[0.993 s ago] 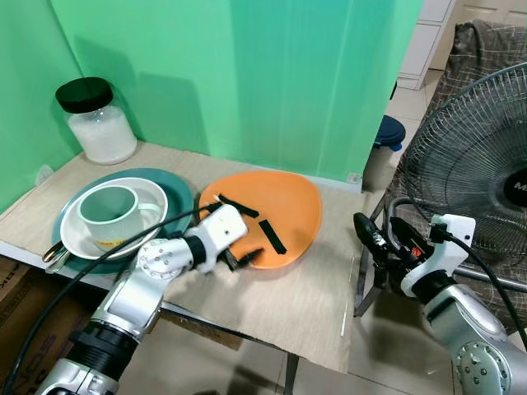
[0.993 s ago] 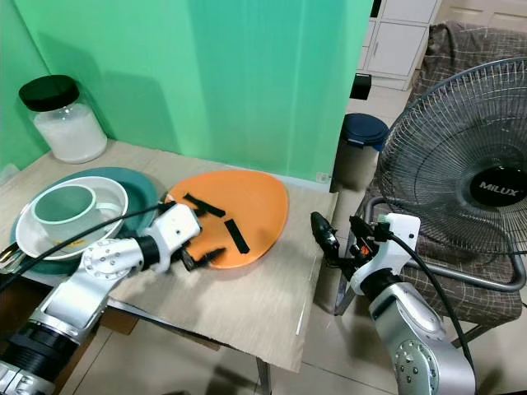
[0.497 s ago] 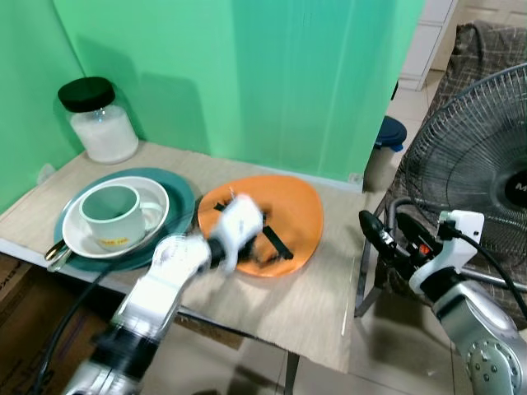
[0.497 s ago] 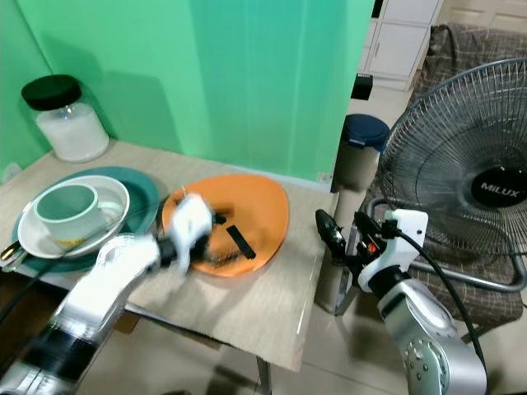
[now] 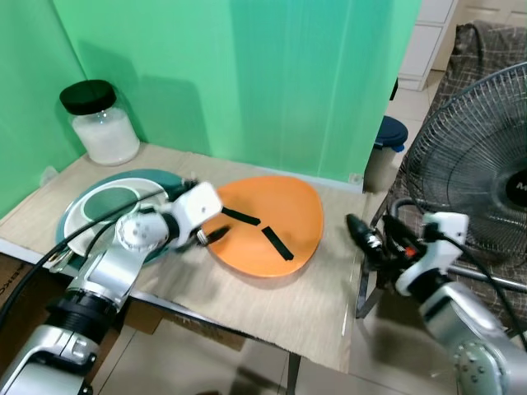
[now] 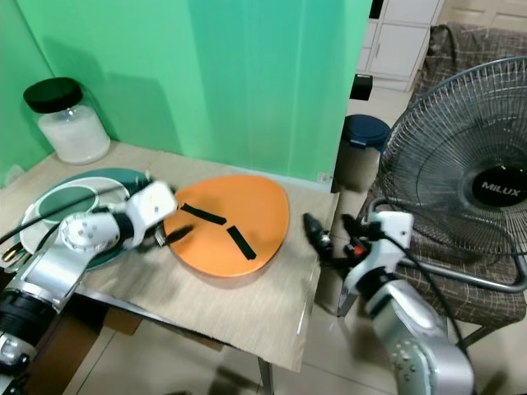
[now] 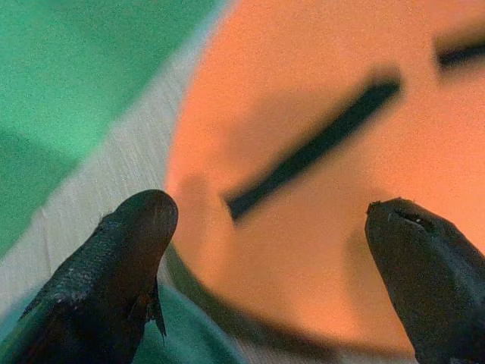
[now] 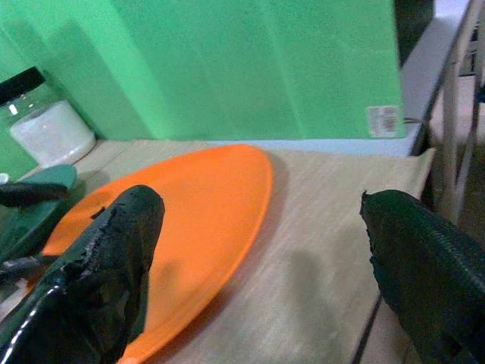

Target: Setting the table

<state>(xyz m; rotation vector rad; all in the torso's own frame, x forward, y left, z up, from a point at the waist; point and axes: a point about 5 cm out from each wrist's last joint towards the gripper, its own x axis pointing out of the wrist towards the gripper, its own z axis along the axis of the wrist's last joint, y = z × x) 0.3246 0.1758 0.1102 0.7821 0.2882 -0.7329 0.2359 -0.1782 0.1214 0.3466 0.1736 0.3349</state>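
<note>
An orange plate [image 5: 268,226] with two black strips [image 5: 273,242] on it lies flat on the wooden table [image 5: 272,309]. My left gripper [image 5: 214,235] is open at the plate's left rim, low over the table; in the left wrist view its fingers [image 7: 125,265] straddle the rim and one strip [image 7: 311,152]. To the left a white bowl [image 5: 76,216] sits on a teal plate [image 5: 156,177], partly behind my left arm. My right gripper [image 5: 369,234] hangs open and empty just off the table's right edge, pointing at the orange plate [image 8: 189,205].
A glass jar [image 5: 99,123] with a black lid stands at the back left against the green backdrop. A standing fan [image 5: 478,156] is close on the right, beside my right arm. A blue bin [image 5: 389,132] sits behind the table. The table's front is bare wood.
My left gripper has swung left, from the plate's front part to its left rim. The orange plate now lies a little further forward. The right arm has barely shifted.
</note>
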